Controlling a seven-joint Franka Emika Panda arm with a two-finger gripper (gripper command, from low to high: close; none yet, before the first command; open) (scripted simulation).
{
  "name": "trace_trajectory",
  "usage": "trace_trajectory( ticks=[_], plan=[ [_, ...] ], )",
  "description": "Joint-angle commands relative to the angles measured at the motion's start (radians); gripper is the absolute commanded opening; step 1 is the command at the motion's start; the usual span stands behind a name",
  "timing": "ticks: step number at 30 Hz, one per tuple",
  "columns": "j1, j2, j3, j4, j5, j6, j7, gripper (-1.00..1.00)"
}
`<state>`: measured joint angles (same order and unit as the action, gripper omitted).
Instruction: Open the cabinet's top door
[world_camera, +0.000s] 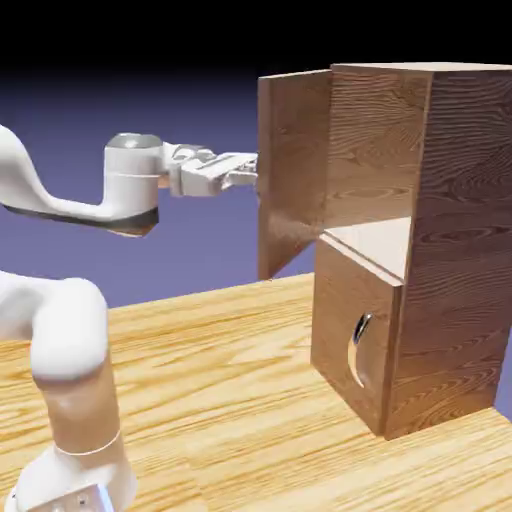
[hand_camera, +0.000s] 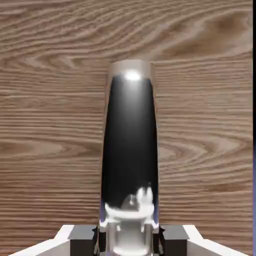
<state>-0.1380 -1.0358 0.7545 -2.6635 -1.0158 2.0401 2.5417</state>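
In the exterior view, locate the cabinet (world_camera: 420, 240) standing on the desk (world_camera: 230, 400). Its top door (world_camera: 293, 170) stands swung well out from the cabinet front, hinged at the cabinet's edge, so that you see the door's bare inner face and the open upper compartment behind it. The lower panel (world_camera: 355, 335) stays flush against the cabinet, with its short curved handle (world_camera: 358, 348) showing. The gripper (world_camera: 250, 172) is held level beside the outer face of the top door, at the door's free edge; the contact point itself is hidden by the door.

Refer to the hand view for what the exterior view conceals. Here the top door's wood grain fills the picture, and its long silver handle (hand_camera: 130, 145) runs up the middle, dark and reflective. The fingers (hand_camera: 82, 235) sit at either side of the handle's lower end, pinching it between them.
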Motion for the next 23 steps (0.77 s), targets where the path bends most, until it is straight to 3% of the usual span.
trace_trajectory(
  ticks=[1,12,21,22,23],
  plan=[
    [-0.011,0.011,0.032,0.023,0.03,-0.045,-0.003,-1.0],
    [-0.306,0.125,0.406,0.381,0.276,-0.509,-0.023,-1.0],
    [-0.62,0.109,0.639,0.681,0.394,-0.776,-0.069,-1.0],
    [-0.62,0.109,0.639,0.681,0.394,-0.776,-0.069,1.0],
    [-0.62,0.109,0.639,0.681,0.394,-0.776,-0.069,1.0]
  ],
)
